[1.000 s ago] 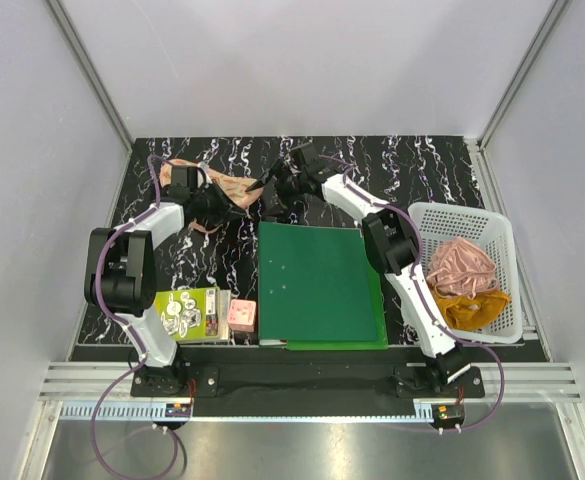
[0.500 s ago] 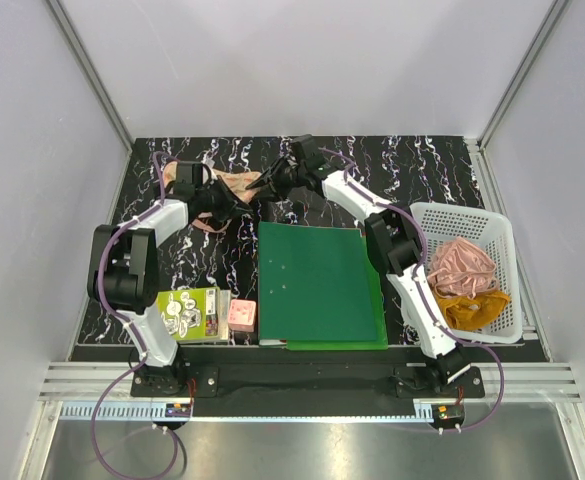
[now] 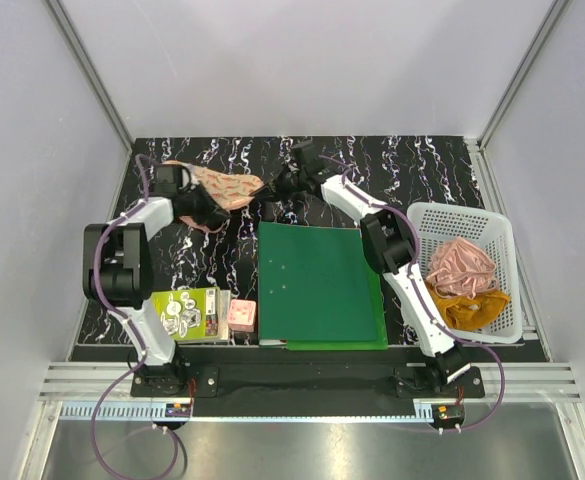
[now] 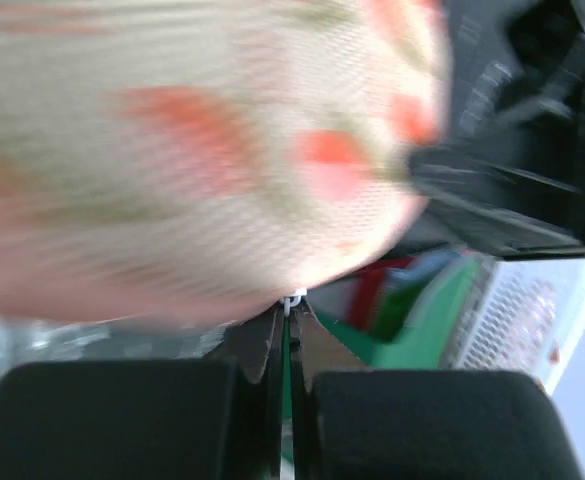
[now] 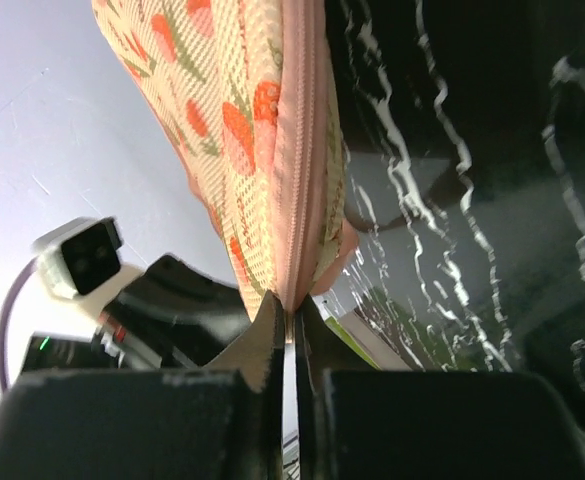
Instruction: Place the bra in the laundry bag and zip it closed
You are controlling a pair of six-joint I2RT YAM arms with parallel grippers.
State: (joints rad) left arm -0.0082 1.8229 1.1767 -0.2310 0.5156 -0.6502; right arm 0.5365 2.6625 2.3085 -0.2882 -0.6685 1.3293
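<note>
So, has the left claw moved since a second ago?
Yes. The left claw has shifted left, farther from the green folder, still pinching the laundry bag.

pale walls (image 3: 302, 60), black marbled tabletop (image 3: 432, 165), metal posts (image 3: 90, 70)

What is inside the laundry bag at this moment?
Nothing inside shows. Any contents are covered by the printed fabric.
</note>
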